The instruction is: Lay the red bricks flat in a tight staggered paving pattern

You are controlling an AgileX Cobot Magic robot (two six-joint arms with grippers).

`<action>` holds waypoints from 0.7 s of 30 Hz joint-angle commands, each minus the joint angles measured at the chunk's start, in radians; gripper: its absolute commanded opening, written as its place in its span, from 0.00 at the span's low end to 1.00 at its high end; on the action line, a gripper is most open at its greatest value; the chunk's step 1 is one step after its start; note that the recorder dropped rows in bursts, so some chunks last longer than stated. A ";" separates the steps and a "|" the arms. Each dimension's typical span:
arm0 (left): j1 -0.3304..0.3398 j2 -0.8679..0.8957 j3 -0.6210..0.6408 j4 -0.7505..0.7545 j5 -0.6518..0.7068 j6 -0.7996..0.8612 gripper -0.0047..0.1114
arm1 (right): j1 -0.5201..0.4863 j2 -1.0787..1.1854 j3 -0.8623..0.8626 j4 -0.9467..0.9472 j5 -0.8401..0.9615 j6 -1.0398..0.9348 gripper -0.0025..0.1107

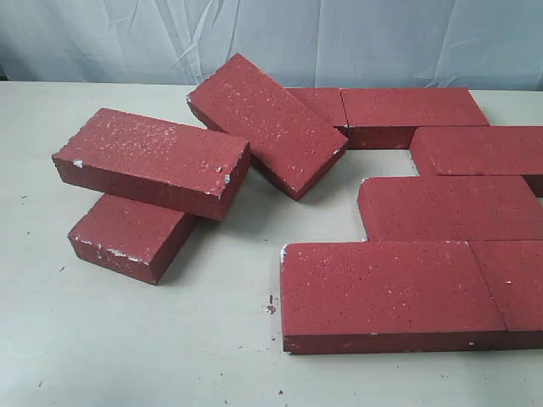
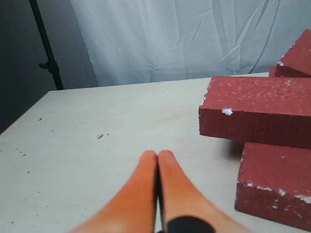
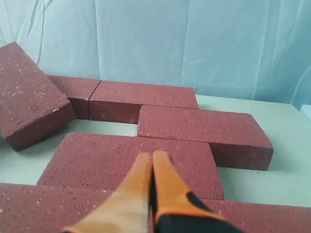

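Bricks [image 1: 153, 161] askew on table [image 1: 127, 339], curtain [image 1: 127, 42] behind

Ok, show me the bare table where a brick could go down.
Widest: front-left table, between the stacked pair and the front brick. A smaller gap sits beside the tilted brick. The right is crowded with laid bricks.

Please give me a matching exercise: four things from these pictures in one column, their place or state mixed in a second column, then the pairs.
1 top brick
2 tilted brick
3 left gripper
4 right gripper

A shut, laid bricks ahead
B rests on lower brick
C shut, bare table ahead
D leans on back row

Pairs: 1-B, 2-D, 3-C, 4-A
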 commanded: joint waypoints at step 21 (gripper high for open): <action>0.002 -0.005 0.005 -0.236 -0.738 -0.320 0.04 | -0.004 -0.006 -0.004 0.197 -0.765 0.241 0.01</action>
